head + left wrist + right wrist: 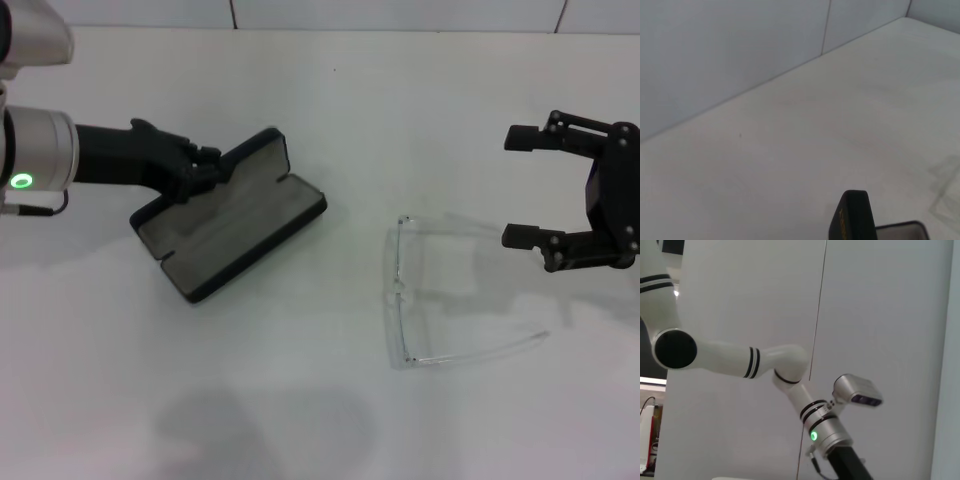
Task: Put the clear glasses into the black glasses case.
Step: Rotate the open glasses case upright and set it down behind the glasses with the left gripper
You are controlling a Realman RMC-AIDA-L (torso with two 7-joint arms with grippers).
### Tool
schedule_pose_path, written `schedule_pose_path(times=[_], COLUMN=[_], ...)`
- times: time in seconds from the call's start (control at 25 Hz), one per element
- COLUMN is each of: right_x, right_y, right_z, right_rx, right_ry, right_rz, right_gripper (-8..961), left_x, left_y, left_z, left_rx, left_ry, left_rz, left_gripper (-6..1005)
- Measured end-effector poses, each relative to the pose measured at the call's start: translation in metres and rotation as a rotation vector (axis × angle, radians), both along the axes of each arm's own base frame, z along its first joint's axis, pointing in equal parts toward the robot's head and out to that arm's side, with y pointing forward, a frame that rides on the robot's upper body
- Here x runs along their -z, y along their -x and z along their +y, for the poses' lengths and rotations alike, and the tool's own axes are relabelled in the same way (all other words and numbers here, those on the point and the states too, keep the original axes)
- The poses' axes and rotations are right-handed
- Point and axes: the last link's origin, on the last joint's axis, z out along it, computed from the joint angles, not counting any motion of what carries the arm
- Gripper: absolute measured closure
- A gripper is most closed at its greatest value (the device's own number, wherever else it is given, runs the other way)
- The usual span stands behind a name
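The fingers [530, 137] of the right gripper [528, 186] are spread wide and hold nothing; the gripper hovers above the white table [300, 420], just beside the fully transparent plastic wraparound glasses [405, 295]. These lie on the table with both thin arms unfolded and pointing toward the right gripper. Well apart from them, toward the robot's left, the black rectangular hinged glasses case [232, 215] lies open, its grey lining facing up. The left gripper [196, 170] is at the case's raised lid, its fingers closed on the lid's edge. In the left wrist view, the lid's edge [852, 217] shows small orange lettering.
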Motion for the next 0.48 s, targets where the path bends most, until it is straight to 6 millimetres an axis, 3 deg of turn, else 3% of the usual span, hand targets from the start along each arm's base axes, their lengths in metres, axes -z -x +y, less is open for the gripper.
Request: schedule_pose_path(times=[0.12, 0.48], right_x=[0.003, 0.027], right_y=[0.0, 0.0], right_z=[-0.002, -0.017], right_rx=[-0.014, -0.1], right_ry=[-0.002, 0.057], right_rz=[-0.004, -0.07], right_gripper=[83, 83], left_x=[-0.004, 0.013], left_y=[-0.01, -0.061], left_z=[0.007, 0.03], left_rx=[0.059, 0.352], left_ry=[-0.025, -0.002], left_rz=[0.014, 0.093], left_gripper=[753, 781])
